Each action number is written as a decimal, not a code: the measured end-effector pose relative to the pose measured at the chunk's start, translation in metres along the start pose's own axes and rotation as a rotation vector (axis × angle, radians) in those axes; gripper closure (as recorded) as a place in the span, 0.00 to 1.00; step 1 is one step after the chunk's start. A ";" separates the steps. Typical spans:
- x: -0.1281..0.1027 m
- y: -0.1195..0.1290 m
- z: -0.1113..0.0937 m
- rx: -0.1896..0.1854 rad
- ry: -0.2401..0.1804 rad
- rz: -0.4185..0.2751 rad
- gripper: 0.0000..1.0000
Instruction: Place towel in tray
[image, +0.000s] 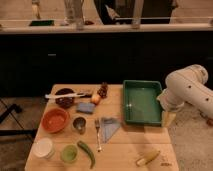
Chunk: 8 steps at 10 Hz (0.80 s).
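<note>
**Towel (109, 126) on the table (125, 150), outside the tray (142, 82)**

Found the blue-grey towel lying rumpled near mid-table, at 8 o'clock from the green tray, near its corner but apart from it. Noted a fork (97, 134) right along the towel's 9 o'clock edge; could not tell whether touching. Saw a metal cup (79, 124) further out toward 9 o'clock, an orange bowl (55, 120) beyond that, and a blue sponge (85, 107) at the towel's 11 o'clock. Spotted the gripper (168, 120) hanging below the white arm (187, 90) at the tray's 4 o'clock corner, just beside the rim and well apart from the towel. Could not tell whether wide, narrow, or holding anything.
</note>
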 end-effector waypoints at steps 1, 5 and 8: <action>-0.016 0.002 0.002 0.004 -0.020 -0.013 0.20; -0.098 0.017 0.015 0.040 -0.134 -0.100 0.20; -0.125 0.026 0.027 0.145 -0.274 -0.153 0.20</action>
